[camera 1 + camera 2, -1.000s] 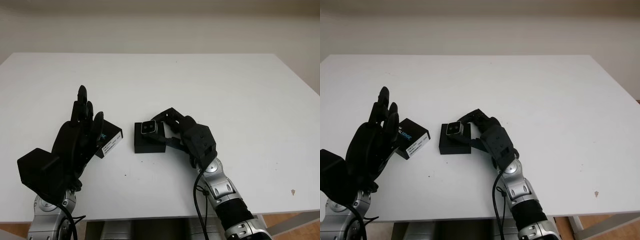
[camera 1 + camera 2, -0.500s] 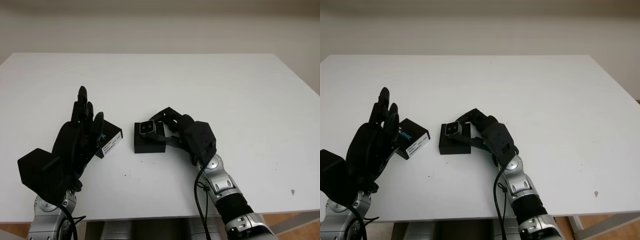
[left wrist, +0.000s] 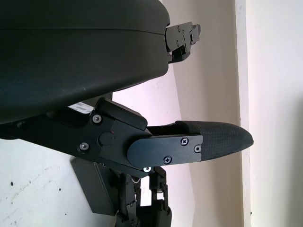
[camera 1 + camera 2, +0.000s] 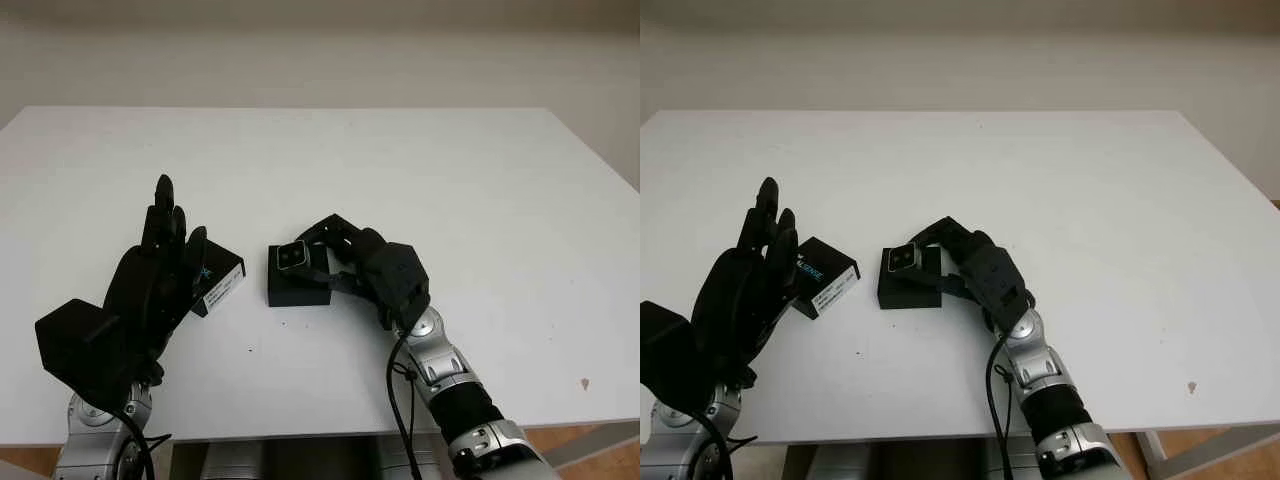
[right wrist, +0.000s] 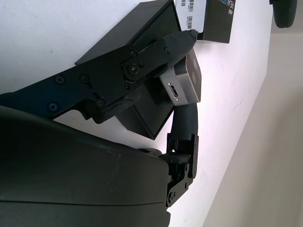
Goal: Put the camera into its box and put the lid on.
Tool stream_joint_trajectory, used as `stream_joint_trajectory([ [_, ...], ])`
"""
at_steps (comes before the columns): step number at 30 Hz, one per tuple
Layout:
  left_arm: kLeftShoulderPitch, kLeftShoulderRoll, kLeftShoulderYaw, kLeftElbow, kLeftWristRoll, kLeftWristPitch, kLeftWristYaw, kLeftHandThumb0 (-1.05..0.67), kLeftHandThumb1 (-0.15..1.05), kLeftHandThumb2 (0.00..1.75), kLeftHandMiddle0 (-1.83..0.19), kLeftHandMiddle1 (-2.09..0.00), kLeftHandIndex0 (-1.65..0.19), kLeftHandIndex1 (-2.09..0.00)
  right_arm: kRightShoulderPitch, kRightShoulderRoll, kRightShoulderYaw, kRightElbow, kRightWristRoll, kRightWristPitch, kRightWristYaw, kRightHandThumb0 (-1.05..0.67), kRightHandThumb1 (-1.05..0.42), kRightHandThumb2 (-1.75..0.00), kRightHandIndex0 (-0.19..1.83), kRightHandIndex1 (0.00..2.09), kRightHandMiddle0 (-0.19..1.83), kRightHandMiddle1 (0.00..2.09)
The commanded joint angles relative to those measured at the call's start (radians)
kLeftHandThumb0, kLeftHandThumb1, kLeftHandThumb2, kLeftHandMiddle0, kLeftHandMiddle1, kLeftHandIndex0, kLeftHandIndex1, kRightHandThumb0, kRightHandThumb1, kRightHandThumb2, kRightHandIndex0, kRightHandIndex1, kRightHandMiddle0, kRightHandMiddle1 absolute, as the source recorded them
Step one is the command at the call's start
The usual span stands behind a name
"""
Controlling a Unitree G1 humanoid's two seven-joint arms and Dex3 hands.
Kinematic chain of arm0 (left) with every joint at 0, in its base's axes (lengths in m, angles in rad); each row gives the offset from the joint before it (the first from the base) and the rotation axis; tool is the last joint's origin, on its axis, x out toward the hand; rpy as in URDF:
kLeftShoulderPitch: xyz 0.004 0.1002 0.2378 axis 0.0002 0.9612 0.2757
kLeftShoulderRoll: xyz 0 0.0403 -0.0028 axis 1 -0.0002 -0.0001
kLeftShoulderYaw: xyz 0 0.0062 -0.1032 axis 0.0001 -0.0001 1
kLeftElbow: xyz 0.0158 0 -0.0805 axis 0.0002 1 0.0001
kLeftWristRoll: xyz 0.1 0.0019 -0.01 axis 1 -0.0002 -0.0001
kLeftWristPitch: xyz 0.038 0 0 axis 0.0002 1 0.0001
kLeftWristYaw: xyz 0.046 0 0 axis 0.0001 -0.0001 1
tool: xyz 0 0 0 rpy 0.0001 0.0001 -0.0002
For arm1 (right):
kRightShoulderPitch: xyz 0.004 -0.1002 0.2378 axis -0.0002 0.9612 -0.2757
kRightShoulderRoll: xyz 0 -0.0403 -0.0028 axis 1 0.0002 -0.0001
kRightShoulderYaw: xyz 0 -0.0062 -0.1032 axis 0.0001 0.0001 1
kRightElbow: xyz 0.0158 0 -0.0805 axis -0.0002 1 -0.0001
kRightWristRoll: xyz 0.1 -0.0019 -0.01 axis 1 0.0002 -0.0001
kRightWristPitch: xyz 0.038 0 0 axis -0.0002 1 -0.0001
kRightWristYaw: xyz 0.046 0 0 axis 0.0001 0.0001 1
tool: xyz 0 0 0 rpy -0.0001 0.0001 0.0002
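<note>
A small silver camera (image 4: 293, 256) is pinched in my right hand (image 4: 318, 257), lens face up, over the far part of the open black box (image 4: 298, 288) at mid-table. The right wrist view has the camera (image 5: 187, 78) between the fingertips just above the box (image 5: 142, 101); whether it touches the box I cannot tell. The black lid (image 4: 222, 279) with a white label lies left of the box. My left hand (image 4: 160, 262) is open, raised beside the lid and covering its left end.
The white table (image 4: 450, 180) stretches wide behind and to the right of the box. Its front edge runs close below both arms. A small dark speck (image 4: 585, 383) marks the table near the front right.
My right hand has shifted the camera slightly left over the box, and its wrist has turned a little. The left hand and lid stay put.
</note>
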Motion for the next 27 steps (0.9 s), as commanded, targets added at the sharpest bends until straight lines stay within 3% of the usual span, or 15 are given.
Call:
stream_joint_trajectory([
  [1, 0.0, 0.005, 0.005, -0.024, 0.003, -0.005, 0.003, -0.84, 1.05, 0.52, 0.19, 0.0, 0.19, 0.0, 0.004, 0.001, 0.009, 0.02, -0.007, 0.001, 0.004, -0.52, -0.97, -0.06, 0.31, 0.06, 0.36, 1.52],
  [7, -0.002, 0.006, 0.01, -0.024, -0.001, 0.001, 0.003, -0.83, 1.05, 0.52, 0.19, 0.0, 0.19, 0.0, 0.004, -0.03, 0.055, 0.019, -0.075, -0.032, -0.004, -0.52, -0.98, -0.06, 0.3, 0.05, 0.35, 1.53],
  [9, -0.002, 0.007, 0.01, -0.027, 0.001, 0.006, 0.003, -0.83, 1.05, 0.52, 0.19, 0.0, 0.19, 0.0, 0.007, -0.051, 0.087, 0.009, -0.126, -0.058, -0.012, -0.55, -0.98, -0.06, 0.21, 0.02, 0.26, 1.45],
  [11, -0.003, 0.004, 0.012, -0.026, -0.006, 0.006, 0.0, -0.82, 1.05, 0.52, 0.19, 0.0, 0.19, 0.0, 0.012, -0.07, 0.113, 0.0, -0.165, -0.091, -0.015, -0.6, -0.97, -0.05, 0.12, 0.02, 0.21, 1.17],
  [13, -0.005, 0.005, 0.013, -0.022, -0.006, 0.0, -0.002, -0.82, 1.05, 0.51, 0.19, 0.0, 0.19, 0.0, 0.013, -0.103, 0.159, -0.013, -0.242, -0.122, -0.035, -0.7, -0.97, -0.05, -0.08, 0.02, 0.13, 0.63],
  [16, -0.007, 0.009, 0.013, -0.021, -0.004, 0.0, -0.004, -0.82, 1.05, 0.51, 0.19, 0.0, 0.19, 0.0, 0.015, -0.125, 0.19, -0.033, -0.304, -0.134, -0.057, -0.73, -0.96, -0.05, -0.18, 0.0, 0.07, 0.3],
  [21, -0.011, 0.01, 0.013, -0.021, -0.004, 0.004, -0.007, -0.82, 1.05, 0.51, 0.19, 0.0, 0.19, 0.0, 0.023, -0.154, 0.226, -0.086, -0.371, -0.134, -0.071, -0.73, -0.97, -0.06, -0.19, 0.0, -0.05, 0.15],
  [27, -0.013, 0.009, 0.012, -0.026, -0.009, 0.008, -0.011, -0.82, 1.05, 0.52, 0.19, 0.0, 0.19, 0.0, 0.032, -0.158, 0.228, -0.108, -0.377, -0.137, -0.083, -0.72, -0.95, -0.05, -0.19, 0.0, -0.06, 0.13],
])
